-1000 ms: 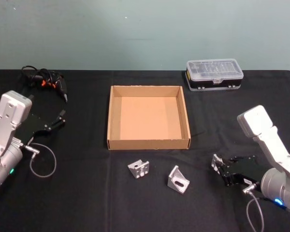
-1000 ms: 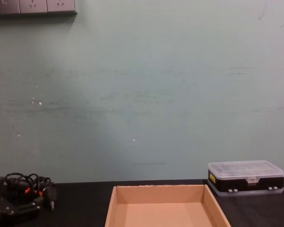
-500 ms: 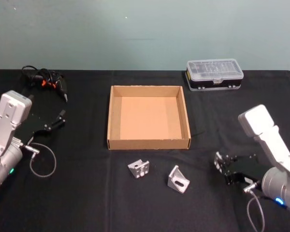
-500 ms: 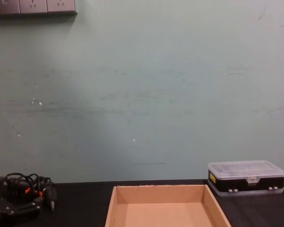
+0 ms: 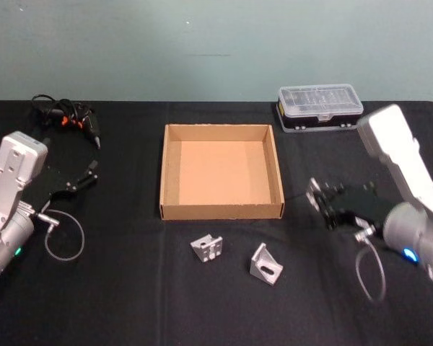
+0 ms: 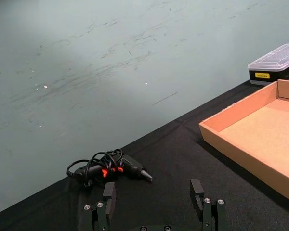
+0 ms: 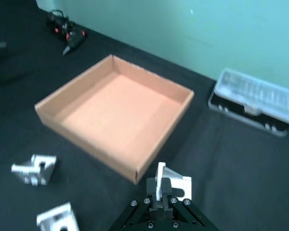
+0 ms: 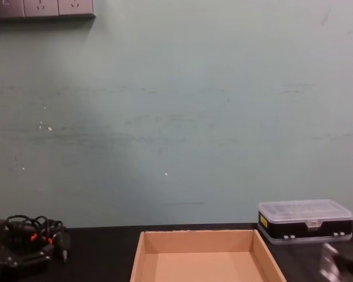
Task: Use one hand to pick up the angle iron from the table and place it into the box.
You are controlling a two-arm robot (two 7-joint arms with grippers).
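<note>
Black table [image 5: 130,303]; right gripper [image 5: 317,198] clenched on angle iron [image 7: 173,182] flange: probably stiff, light, slippery metal. Left gripper [image 5: 90,175] parked, released.

The silver-grey left arm [image 5: 14,180], lower left, shows a green light [image 5: 16,253]; the right arm [image 5: 408,173], lower right, a blue light [image 5: 406,254].

Head view from high up, angled forward and down across the table [image 5: 130,303]. Chest view low and level, facing the wall [image 8: 176,117], catching the box [image 8: 197,242] at its lower edge. Wrist views near the table, both sharing box and clear-lidded case [image 6: 275,60].
</note>
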